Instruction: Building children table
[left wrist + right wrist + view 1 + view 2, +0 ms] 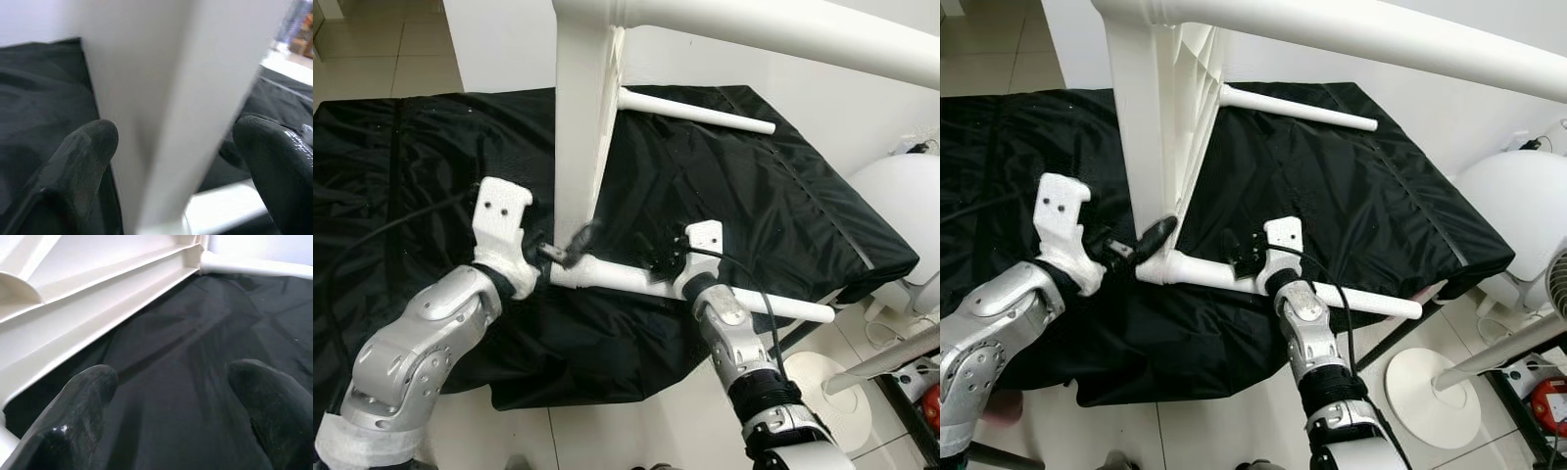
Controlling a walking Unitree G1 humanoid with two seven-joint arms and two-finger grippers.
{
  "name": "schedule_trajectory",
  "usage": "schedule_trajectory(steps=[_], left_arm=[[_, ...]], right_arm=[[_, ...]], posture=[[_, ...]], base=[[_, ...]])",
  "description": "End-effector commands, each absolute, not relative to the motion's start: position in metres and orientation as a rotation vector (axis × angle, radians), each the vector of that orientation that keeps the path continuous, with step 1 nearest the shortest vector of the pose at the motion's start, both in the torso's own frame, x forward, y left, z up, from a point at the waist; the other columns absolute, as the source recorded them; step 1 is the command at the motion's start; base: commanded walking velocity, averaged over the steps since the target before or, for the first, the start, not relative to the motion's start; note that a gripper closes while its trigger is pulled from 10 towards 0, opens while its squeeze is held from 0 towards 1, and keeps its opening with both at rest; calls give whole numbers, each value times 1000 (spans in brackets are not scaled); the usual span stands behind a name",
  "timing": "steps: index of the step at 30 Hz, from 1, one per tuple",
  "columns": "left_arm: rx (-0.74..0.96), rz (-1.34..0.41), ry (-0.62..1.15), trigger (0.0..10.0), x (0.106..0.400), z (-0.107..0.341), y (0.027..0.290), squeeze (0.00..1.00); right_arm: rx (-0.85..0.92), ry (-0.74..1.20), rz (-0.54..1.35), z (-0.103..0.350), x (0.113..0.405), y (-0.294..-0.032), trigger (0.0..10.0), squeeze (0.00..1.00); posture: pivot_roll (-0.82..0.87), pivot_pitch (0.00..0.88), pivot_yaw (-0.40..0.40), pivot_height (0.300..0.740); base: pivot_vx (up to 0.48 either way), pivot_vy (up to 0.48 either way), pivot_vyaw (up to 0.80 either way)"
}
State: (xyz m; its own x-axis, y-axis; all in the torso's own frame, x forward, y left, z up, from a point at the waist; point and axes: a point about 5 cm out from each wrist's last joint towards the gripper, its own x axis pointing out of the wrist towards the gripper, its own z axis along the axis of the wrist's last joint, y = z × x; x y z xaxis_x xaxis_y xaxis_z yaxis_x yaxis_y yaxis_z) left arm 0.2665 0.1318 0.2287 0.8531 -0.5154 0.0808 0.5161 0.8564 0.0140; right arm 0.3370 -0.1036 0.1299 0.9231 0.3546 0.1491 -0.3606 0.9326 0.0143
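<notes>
While tabletop (579, 117) stands edgewise, legs (705, 111) horizontal.

The tabletop (579, 117) stands on edge on the cloth (734, 196), legs (695, 110) pointing right.

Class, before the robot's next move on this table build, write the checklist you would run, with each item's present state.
1. Tabletop stands on edge on the black cloth: ok.
2. Left hand straddles the tabletop's lower edge, one finger on each side: ok.
3. Left hand clamped firmly on the tabletop: not ok, it looks open.
4. Right hand is open and sits by the front leg: ok.
5. Front leg fully seated in its corner: cannot tell, the joint is hidden.
6. Back leg meets the far corner: ok.
</notes>
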Motion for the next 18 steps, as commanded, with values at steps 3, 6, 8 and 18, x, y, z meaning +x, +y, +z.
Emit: schedule_trajectory(steps=[3,6,8,18], left_arm=[[-8,-470,-121,10000,270,238,127,0],[-64,-359,-158,10000,277,243,120,0],[-101,-353,-166,10000,278,245,115,0],[-82,-350,-194,10000,282,252,97,0]], right_arm=[[45,-137,318,129,333,-118,10000,0],[39,-131,285,129,329,-130,10000,0],[36,-131,269,129,329,-134,10000,0],[37,-130,237,132,328,-138,10000,0]], posture=[[84,96,-85,740],[78,90,-82,740],[73,86,-80,740],[58,76,-68,740]], base=[[0,0,0],[0,0,0],[0,0,0],[0,0,0]])
